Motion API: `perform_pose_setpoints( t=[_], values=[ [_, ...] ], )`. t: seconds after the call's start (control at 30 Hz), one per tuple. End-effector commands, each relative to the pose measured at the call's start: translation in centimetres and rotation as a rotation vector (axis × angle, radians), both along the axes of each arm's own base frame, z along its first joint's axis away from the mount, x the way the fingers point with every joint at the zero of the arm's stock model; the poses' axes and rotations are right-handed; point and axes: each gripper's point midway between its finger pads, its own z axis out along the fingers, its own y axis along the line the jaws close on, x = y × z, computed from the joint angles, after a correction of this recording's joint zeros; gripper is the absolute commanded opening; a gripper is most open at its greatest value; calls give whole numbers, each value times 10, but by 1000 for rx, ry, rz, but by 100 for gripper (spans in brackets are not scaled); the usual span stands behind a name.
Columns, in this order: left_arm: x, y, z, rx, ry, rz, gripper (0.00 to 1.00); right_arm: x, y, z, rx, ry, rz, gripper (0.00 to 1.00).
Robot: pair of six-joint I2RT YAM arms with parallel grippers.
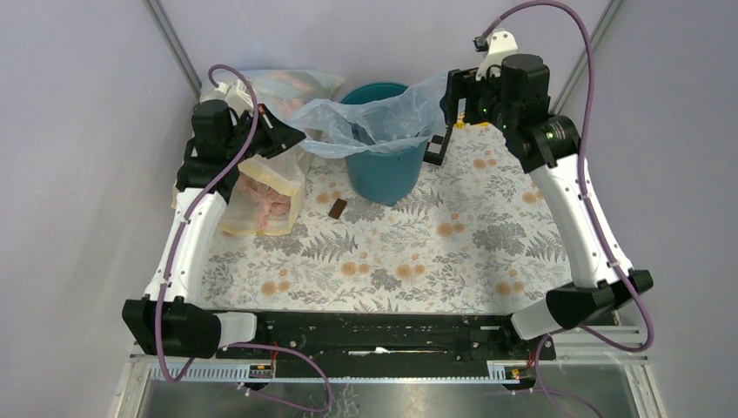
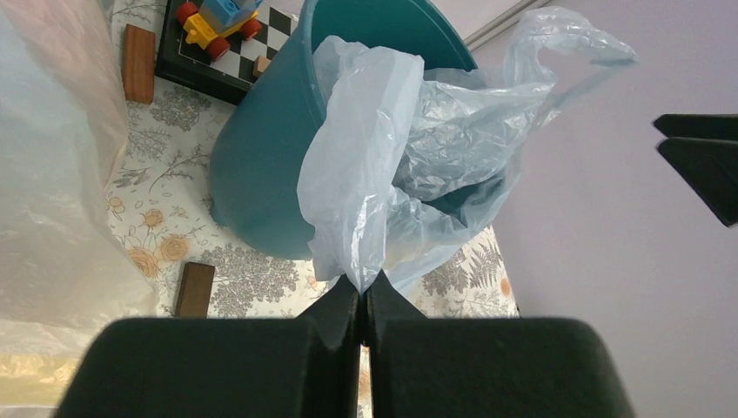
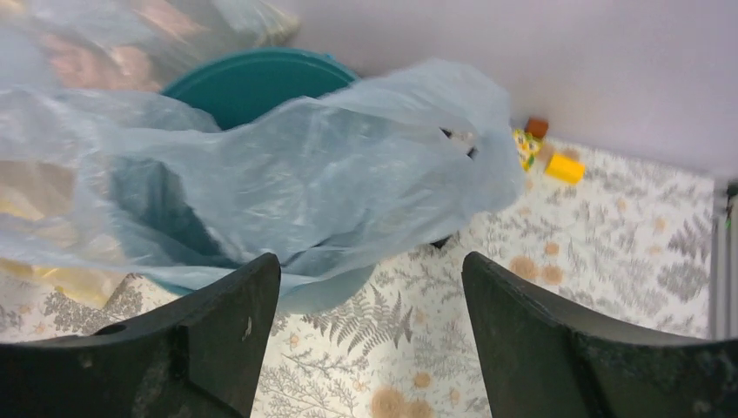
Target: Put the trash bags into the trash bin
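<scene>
Left wrist: left fingers [image 2: 346, 310] pinch bag [image 2: 365, 183] — veiling bin [image 2: 261, 174]; right fingers [image 3: 245, 303] apart, seemingly empty.

Fern-print tablecloth [image 1: 418, 252], stuffed cloudy bag [image 1: 265, 196] at left, small brown block [image 1: 338, 208], checkerboard [image 2: 231, 61] bearing a toy car [image 2: 213, 19]

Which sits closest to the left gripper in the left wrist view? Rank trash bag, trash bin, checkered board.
1. trash bag, pinched in the left gripper.
2. trash bin, just behind the bag.
3. checkered board, beyond the bin, upper left.
</scene>
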Motion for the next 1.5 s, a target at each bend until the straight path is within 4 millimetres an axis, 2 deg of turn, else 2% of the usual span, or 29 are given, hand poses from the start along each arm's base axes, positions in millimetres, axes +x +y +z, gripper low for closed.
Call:
perform_pose_setpoints(
  t=[0.0, 0.07, 0.2, 0.23, 0.43, 0.6, 0.83, 0.93, 1.0, 1.1, 1.2, 1.3, 1.47],
  values=[
    [-14, -3, 30, -22, -113, -36, 0, -20, 12, 31, -89, -131, 33, 78],
    [-17, -4, 31, -23, -118, -39, 0, -26, 29, 29, -72, -116, 94, 62],
    [-23, -5, 31, -28, -119, -48, 0, -32, 69, 14, -46, -58, 215, 4],
    [-24, -5, 31, -28, -121, -49, 0, -31, 80, 10, -45, -41, 238, 0],
    [-31, -6, 27, -30, -118, -64, 0, -15, 121, -30, -67, 42, 284, 0],
    [-33, -8, 21, -32, -107, -78, 0, 6, 140, -58, -98, 80, 281, 0],
    [-36, -11, 17, -37, -101, -101, 0, 57, 139, -99, -229, 125, 156, 0],
    [-38, -11, 18, -33, -107, -102, 0, 85, 121, -112, -330, 109, 19, 0],
    [-39, -11, 17, -30, -106, -103, 0, 103, 113, -107, -361, 55, -50, 0],
    [-39, -11, 14, -29, -98, -109, 0, 126, 113, -93, -334, -22, -68, 0],
    [-38, -11, 10, -26, -90, -110, 0, 134, 118, -80, -309, -62, -55, 0],
    [-35, -11, 5, -23, -80, -109, 0, 121, 123, -68, -279, -62, 10, 3],
    [-31, -11, -1, -25, -66, -110, 0, 87, 117, -42, -244, -72, 82, 35]
  ],
)
